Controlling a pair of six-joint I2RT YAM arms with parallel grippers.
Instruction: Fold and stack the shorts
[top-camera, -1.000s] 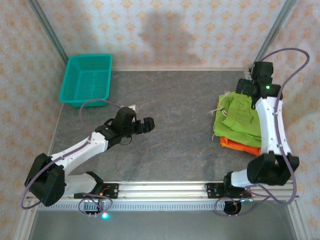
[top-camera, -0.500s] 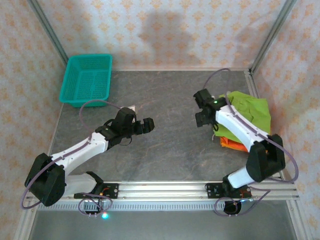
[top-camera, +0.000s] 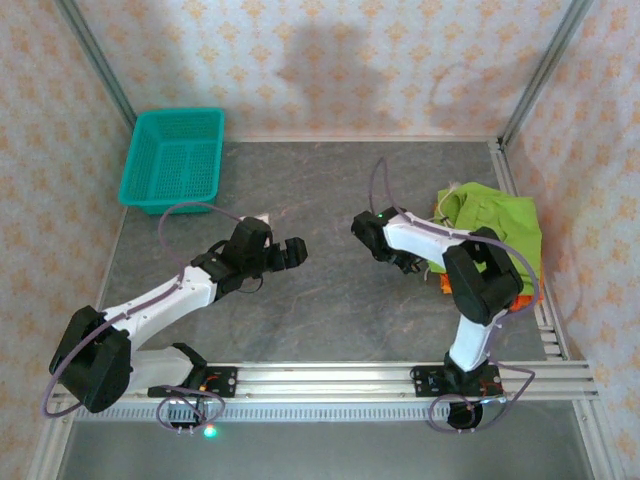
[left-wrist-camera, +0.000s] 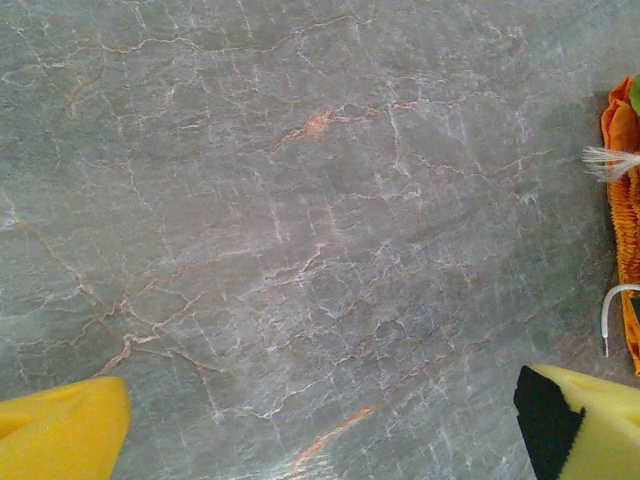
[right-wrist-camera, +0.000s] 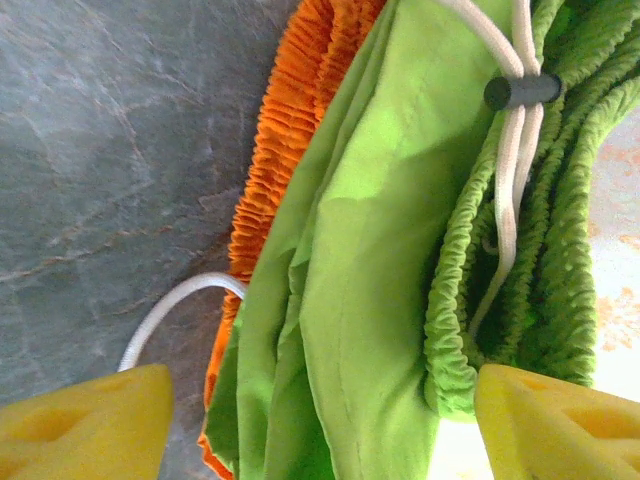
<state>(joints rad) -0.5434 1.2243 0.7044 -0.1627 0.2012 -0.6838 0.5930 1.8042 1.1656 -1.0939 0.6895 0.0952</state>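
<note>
The lime green shorts (top-camera: 497, 222) lie on top of orange shorts (top-camera: 447, 284) in a pile at the table's right side. In the right wrist view the green fabric (right-wrist-camera: 380, 250) with its gathered waist and white drawstring (right-wrist-camera: 508, 150) covers the orange waistband (right-wrist-camera: 285, 120). My right gripper (top-camera: 410, 260) sits at the pile's left edge. It (right-wrist-camera: 320, 430) is open, its yellow fingers (right-wrist-camera: 85, 420) standing on either side of the green fabric. My left gripper (top-camera: 292, 250) hovers open over bare table (left-wrist-camera: 320, 440), with the orange shorts (left-wrist-camera: 625, 190) at the right edge of its view.
A teal mesh basket (top-camera: 172, 158) stands at the back left corner. The grey marbled table (top-camera: 330, 310) lies between the two arms. A loose white cord (right-wrist-camera: 175, 305) loops out from under the pile. Metal frame posts (top-camera: 535, 75) rise at the back corners.
My right arm has swung from behind the pile's right side to its left edge. The green shorts still lie where they did. My left arm has not moved.
</note>
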